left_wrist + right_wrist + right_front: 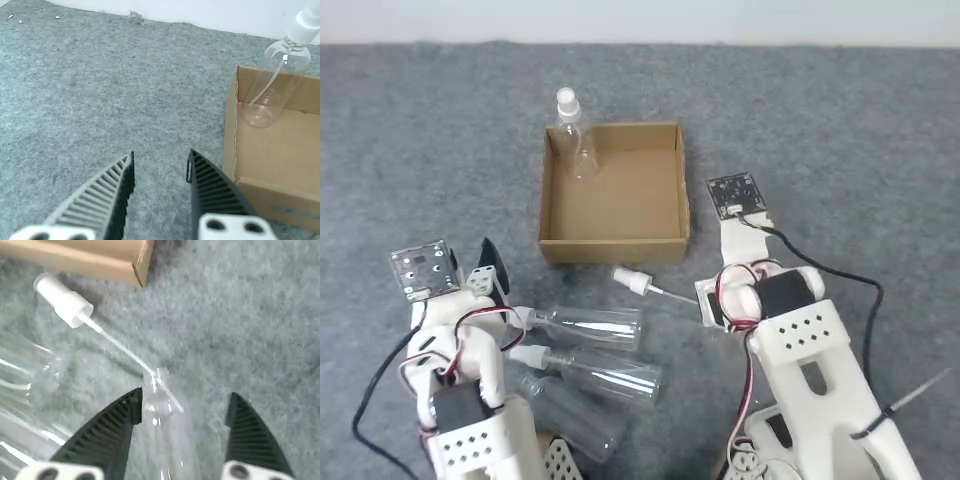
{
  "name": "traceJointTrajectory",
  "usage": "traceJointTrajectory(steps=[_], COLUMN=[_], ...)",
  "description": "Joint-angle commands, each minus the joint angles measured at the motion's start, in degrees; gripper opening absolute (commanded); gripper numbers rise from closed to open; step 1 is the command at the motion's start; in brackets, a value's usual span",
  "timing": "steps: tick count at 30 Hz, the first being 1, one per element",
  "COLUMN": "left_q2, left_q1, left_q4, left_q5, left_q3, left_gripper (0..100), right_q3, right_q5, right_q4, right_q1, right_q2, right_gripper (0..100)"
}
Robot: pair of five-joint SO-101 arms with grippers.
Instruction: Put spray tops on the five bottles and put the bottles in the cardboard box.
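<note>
Right gripper hangs low over the bench with its jaws spread wide, pinching nothing. An open bottle lies between them, its neck against one jaw and well clear of the other, with its mouth pointing away from the gripper. Just past that mouth lies a loose spray top. Its thin tube runs back to the bottle's rim, but whether the tip has gone inside I cannot tell. The pair looks lined up for fitting, so this is probably the next bottle to be capped, and the wide jaws suggest a grasp not yet made. Beyond the spray top is a corner of the box, close enough for a short carry once the top is on. Off to one side of this gripper three bottles lie in a row. At least two look capped; the third is unclear. Left gripper is also parted and holds nothing, over bare bench beside the box. In the box's far corner a capped bottle leans against the wall, so one of five looks done.
</note>
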Motion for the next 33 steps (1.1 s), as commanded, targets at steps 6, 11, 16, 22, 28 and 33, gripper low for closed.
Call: traceJointTrajectory(steps=[6, 11, 16, 22, 28, 33], left_q2=[-1.0, -1.0, -1.0, -1.0, -1.0, -1.0], left_q1=[-0.4, -0.4, -0.4, -0.4, -0.4, -0.4], left_q4=[-1.9, -1.9, -1.9, -1.9, -1.9, -1.9], left_q5=[-0.6, -0.6, -0.6, -0.6, -0.6, -0.6], left_q3=[-0.5, -0.5, -0.5, -0.4, -0.4, -0.4], left_gripper=[16, 16, 16, 16, 16, 16], right_q3=[-9.1, -9.0, -7.0, -3.9, -2.3, -2.4], right_q5=[8.3, 8.4, 8.4, 8.0, 8.3, 9.8], right_q4=[10.0, 10.2, 9.9, 9.4, 8.2, 7.3], right_q1=[0.3, 0.2, -4.4, -7.9, -8.0, -8.0], right_q2=[-0.1, 0.0, 0.0, 0.0, 0.0, 0.0], right_gripper=[26.4, 26.3, 26.3, 26.3, 26.3, 26.3])
